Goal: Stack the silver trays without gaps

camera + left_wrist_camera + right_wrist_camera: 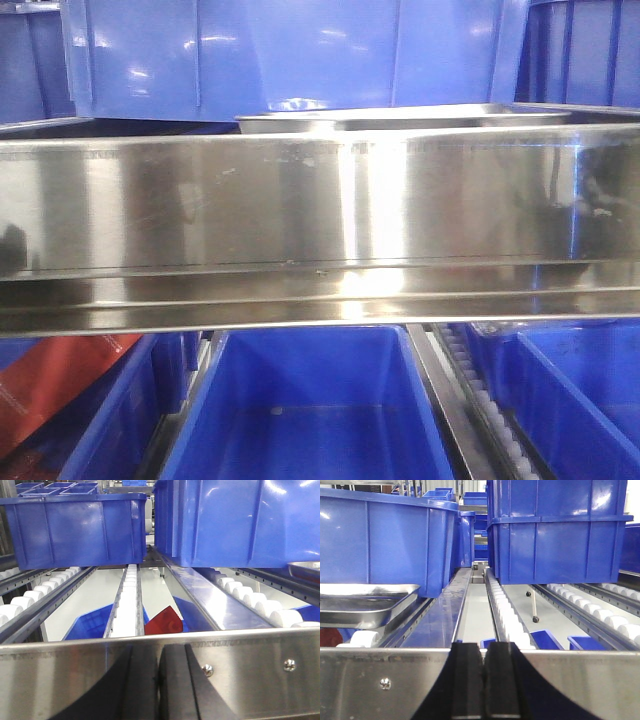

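Observation:
A silver tray [400, 117] shows as a thin shiny rim just above the brushed-steel rail, in front of a blue bin. In the right wrist view the tray [365, 605] rests on the roller lane at the left. Only its corner [305, 570] shows at the right edge of the left wrist view. My left gripper [159, 680] is shut and empty, low in front of the rail, left of the tray. My right gripper [483, 680] is shut and empty, low in front of the rail, right of the tray. I see only one tray.
A long brushed-steel rail [320, 220] with screws [289, 665] crosses all views. Blue bins [385, 540] [555, 530] [80, 530] stand on white roller lanes [505, 615] behind it. More blue bins [310, 410] and a red object [162, 622] lie on the level below.

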Robot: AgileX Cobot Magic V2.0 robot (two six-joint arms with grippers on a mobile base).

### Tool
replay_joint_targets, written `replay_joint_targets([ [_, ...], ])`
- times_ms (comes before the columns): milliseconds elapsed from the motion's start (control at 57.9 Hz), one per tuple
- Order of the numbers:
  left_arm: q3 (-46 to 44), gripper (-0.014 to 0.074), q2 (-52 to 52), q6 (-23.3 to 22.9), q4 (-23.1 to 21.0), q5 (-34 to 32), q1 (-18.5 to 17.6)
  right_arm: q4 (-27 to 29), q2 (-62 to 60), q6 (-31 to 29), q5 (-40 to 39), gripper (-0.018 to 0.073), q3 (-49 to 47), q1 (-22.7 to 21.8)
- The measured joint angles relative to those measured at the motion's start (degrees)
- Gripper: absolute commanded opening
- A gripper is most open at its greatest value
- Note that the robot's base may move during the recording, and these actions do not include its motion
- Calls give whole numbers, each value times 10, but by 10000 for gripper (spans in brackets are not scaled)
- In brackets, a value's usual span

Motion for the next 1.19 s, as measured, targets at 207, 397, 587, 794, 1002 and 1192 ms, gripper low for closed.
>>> replay_joint_targets([
  [207,0,-6,0,0,0,-7,0,0,0,0,-7,-81,0,0],
  [397,0,-6,0,0,0,-69,0,0,0,0,-26,-81,0,0],
  [587,-2,-6,0,0,-13,-165,0,1,0,0,-67,-81,0,0],
  [794,-106,-6,-2,0,-36,-166,0,2,-1,0,-75,-81,-19,0],
  [1002,-288,-6,11,0,-40,45,0,11,-3,1,46,-81,-145,0],
  [1192,-392,-6,74,0,-47,102,0,15,-4,1,197,-81,-275,0],
])
